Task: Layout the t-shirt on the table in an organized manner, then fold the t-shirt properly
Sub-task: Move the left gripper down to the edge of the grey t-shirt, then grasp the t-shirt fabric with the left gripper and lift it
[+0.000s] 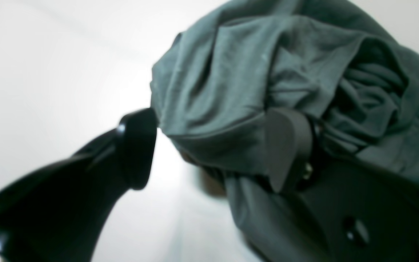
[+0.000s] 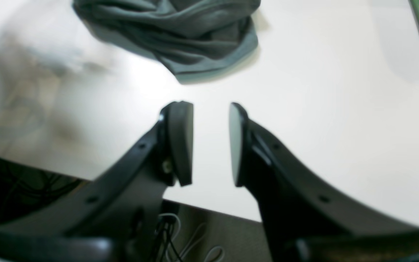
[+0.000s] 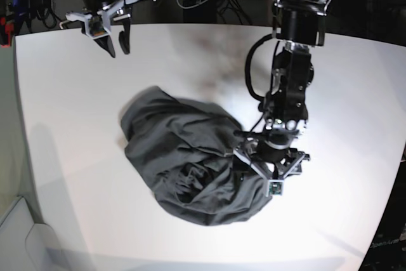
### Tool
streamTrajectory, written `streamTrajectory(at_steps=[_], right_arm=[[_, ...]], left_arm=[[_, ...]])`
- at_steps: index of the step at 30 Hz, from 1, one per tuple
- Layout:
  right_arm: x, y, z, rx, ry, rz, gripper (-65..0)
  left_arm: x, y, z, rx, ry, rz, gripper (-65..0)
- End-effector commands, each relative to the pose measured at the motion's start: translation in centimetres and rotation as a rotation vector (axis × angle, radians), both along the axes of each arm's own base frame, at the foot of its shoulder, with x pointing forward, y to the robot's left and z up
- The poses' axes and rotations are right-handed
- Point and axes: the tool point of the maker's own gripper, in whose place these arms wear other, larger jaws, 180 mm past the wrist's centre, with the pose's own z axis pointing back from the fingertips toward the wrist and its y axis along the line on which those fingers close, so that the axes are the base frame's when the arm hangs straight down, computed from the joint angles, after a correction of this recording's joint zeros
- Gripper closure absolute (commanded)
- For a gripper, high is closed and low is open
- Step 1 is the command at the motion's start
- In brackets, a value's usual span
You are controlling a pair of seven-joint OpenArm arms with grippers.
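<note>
Left gripper (image 3: 271, 171): jaws wide, above the shirt's (image 3: 187, 160) edge, one pad (image 1: 289, 145) over a fold, the other (image 1: 138, 145) just beside the cloth; not closed on it. Right gripper (image 3: 114, 35): jaws parted narrowly, empty, at the table's (image 3: 76, 106) far corner. Shirt: crumpled heap, mid-table.
</note>
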Motion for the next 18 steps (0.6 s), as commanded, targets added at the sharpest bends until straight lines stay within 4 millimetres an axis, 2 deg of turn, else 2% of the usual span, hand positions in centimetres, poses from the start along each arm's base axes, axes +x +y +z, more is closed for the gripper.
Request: streamTrajectory(at_steps=[1,3,6,9,13,18], right_arm=[[0.3,0.1,1.0,0.006,-0.039,0.006,-18.1],[0.4,0.1,1.0,0.005,-0.041,0.006,-18.1],[0.4,0.1,1.0,0.007,-0.042,0.006,-18.1],[0.4,0.1,1.0,0.006,-0.042,0.005,-18.1],[0.4,0.1,1.0,0.006,-0.042,0.005,-18.1],[0.4,0.1,1.0,0.006,-0.042,0.005,-18.1]], left_arm=[[0.9,-0.3,1.9,-0.009,-0.057,-0.006,-45.4],[0.9,-0.4,1.4,-0.009,-0.043,-0.007,-45.3],[0.5,-0.7,-0.7,-0.017,0.012,-0.002,-45.3],[0.5,-0.8,-1.6,-0.020,0.035,-0.001,-45.3],[0.6,-0.9,-1.1,-0.022,0.022,-0.003,-44.0],[1.3,-0.8,-0.3,-0.022,0.006,-0.002,-33.9]])
